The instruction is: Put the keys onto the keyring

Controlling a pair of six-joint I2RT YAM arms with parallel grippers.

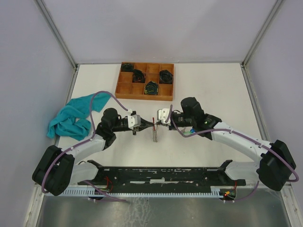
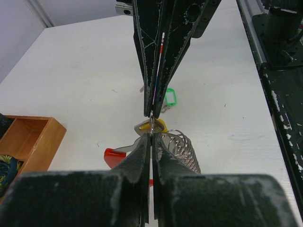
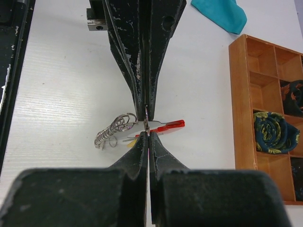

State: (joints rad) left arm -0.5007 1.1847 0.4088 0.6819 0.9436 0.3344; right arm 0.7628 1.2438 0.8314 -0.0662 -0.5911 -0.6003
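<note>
The left gripper (image 2: 150, 138) and right gripper (image 3: 148, 135) meet tip to tip at the centre of the desk (image 1: 213, 85). Both jaws are pinched on a thin edge-on metal piece, seemingly the keyring (image 2: 150, 124). The red-tagged key (image 3: 169, 124) and yellow-tagged key (image 2: 161, 125) sit just beneath, with the green-tagged key (image 2: 170, 96) at their 12 o'clock in the left wrist view.

table (image 1: 213, 85): white
wooden tray (image 1: 145, 81): landmark
teal cloth (image 1: 71, 118): left of tray, nearer arms
green-tagged key (image 2: 170, 97): on the table, by the right wrist
</note>
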